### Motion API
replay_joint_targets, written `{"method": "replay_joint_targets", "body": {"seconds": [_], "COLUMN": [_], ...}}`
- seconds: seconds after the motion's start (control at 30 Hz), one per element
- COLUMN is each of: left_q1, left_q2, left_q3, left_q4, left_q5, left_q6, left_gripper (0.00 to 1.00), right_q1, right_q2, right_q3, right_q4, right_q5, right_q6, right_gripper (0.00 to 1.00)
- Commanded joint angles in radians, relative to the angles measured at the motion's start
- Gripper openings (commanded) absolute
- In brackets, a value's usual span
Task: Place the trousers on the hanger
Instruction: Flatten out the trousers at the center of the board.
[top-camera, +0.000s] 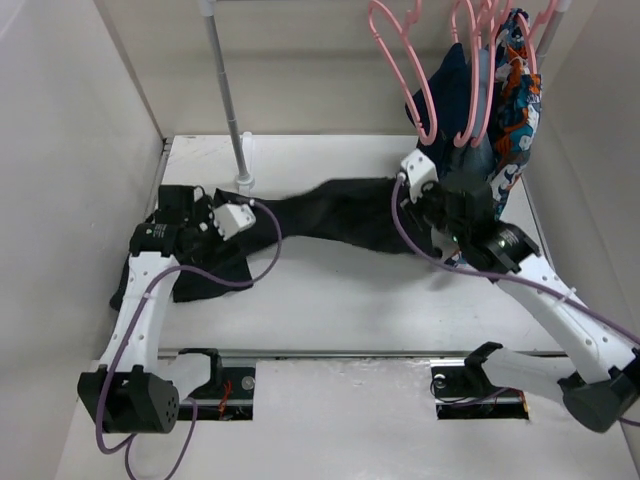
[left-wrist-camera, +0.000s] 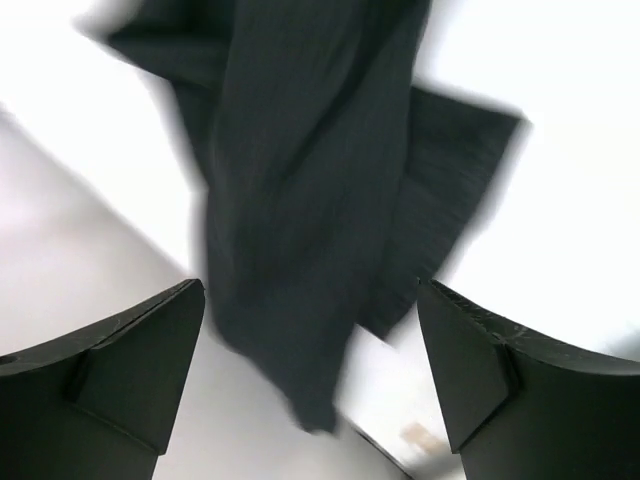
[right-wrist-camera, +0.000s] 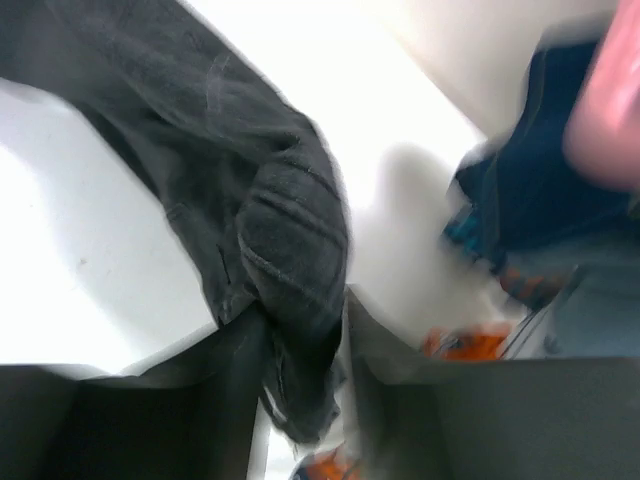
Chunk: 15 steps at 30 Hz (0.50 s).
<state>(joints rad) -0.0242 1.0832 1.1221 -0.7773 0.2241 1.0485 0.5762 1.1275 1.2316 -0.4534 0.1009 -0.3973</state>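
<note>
Clamped on the trousers (top-camera: 340, 215) with the right gripper (right-wrist-camera: 305, 330) toward the far right corner, bunched between its fingers (right-wrist-camera: 430, 420). Stretched from there across the counter (top-camera: 330, 310) to the left edge. Left gripper (left-wrist-camera: 310, 380) spread wide over them there. Hangers (top-camera: 432, 120) hung above the far right corner.

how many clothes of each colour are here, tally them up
trousers, black: 1
navy garment: 1
patterned garment, blue, orange and white: 1
grey-blue garment: 1
total: 4
</note>
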Motion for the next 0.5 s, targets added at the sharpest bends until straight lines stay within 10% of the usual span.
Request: {"method": "replay_joint_targets", "body": {"seconds": [0.0, 0.13, 0.47], "left_q1": [0.019, 0.076, 0.333], "left_q2": [-0.037, -0.014, 0.193], "left_q3": [-0.094, -0.261, -0.467], "left_q4": [-0.137, 0.030, 0.383], "left_q5": [-0.029, -0.204, -0.540], "left_q6": [0.067, 0.002, 0.004], "left_gripper": [0.85, 0.85, 0.87], "right_q1": [-0.009, -0.018, -0.018], "right_q2": [-0.153, -0.309, -0.137], "right_q3": [-0.157, -0.276, -0.290], "right_q4": [0.045, 0.016, -0.093], "right_q5": [0.020, 0.112, 0.108], "right_q6": [0.083, 0.272, 0.719], "right_gripper": [0.48, 0.95, 1.00]}}
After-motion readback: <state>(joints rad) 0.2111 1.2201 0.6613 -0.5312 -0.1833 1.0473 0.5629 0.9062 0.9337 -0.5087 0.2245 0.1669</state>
